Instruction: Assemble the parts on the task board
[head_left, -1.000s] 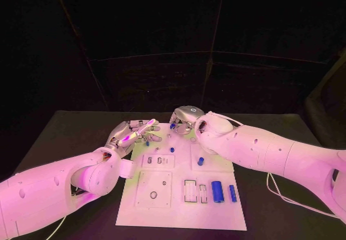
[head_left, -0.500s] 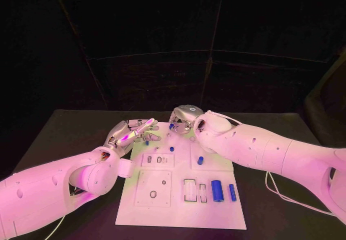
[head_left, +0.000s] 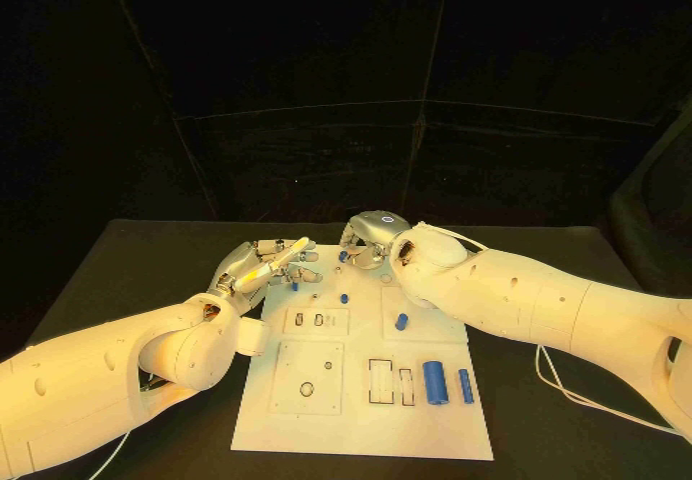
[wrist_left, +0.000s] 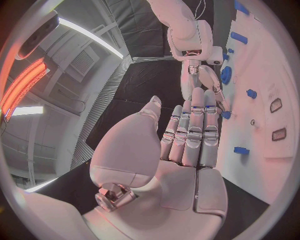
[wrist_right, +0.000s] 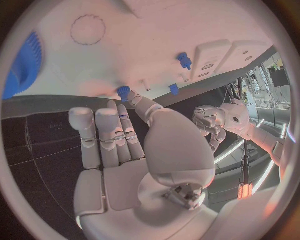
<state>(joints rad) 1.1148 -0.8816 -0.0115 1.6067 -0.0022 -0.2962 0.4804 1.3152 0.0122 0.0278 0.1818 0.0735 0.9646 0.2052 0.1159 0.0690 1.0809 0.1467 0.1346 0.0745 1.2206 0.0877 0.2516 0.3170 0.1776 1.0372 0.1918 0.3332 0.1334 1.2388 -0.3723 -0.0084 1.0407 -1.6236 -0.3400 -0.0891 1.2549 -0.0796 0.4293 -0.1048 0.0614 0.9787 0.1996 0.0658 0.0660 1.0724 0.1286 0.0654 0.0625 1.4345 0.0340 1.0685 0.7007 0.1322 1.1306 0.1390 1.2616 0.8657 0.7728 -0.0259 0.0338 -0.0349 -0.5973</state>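
The white task board lies in the middle of the table. Two blue cylinders lie at its near right, and small blue parts sit further up. My left hand hovers over the board's far left corner with straight fingers and holds nothing. My right hand is over the far edge, fingers apart. One fingertip reaches a small blue peg. A blue gear lies beside that hand.
Slots and recesses mark the board's near left. Black table surrounds the board. Both white forearms reach in over the board's sides. Thin cables trail on the table at the right.
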